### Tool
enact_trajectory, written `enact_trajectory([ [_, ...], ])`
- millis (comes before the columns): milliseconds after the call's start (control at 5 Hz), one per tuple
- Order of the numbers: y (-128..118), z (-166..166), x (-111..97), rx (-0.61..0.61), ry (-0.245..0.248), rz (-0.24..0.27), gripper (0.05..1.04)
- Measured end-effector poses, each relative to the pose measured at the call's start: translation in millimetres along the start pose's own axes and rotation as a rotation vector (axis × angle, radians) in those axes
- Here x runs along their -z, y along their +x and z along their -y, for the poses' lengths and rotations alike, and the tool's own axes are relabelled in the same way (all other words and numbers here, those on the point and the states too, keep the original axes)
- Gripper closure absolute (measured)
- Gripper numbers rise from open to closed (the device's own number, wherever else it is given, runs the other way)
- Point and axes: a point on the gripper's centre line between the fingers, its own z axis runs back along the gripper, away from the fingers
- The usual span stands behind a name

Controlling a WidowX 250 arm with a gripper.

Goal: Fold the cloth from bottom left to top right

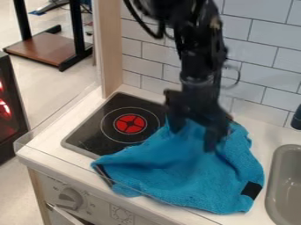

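The black gripper [192, 135] hangs over the upper part of the blue cloth [182, 171], its two fingers spread apart with blue fabric visible between them. Whether the tips touch the cloth I cannot tell. Rumpled, the cloth lies on the counter and overlaps the right side of the stove's black plate. Its lower left corner reaches the counter's front edge, where a dark strip shows. A black patch [251, 190] marks its lower right side. Part of the cloth's upper area is hidden behind the gripper.
Left of the cloth is the black stove plate [94, 134] with a red burner mark [130, 124]. A grey sink [285, 182] sits at the right. White wall tiles [258, 52] rise behind the counter, and a wooden post [109, 48] stands at its back left. A clear rim runs along the front edge.
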Motion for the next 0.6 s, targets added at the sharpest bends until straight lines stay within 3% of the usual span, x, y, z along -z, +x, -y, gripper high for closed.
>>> enact_trajectory([
  [400,4,-14,-66,-0.067,-0.026,0.178,0.083],
  [600,0,-25,-75,-0.122,-0.079,0.2,0.083],
])
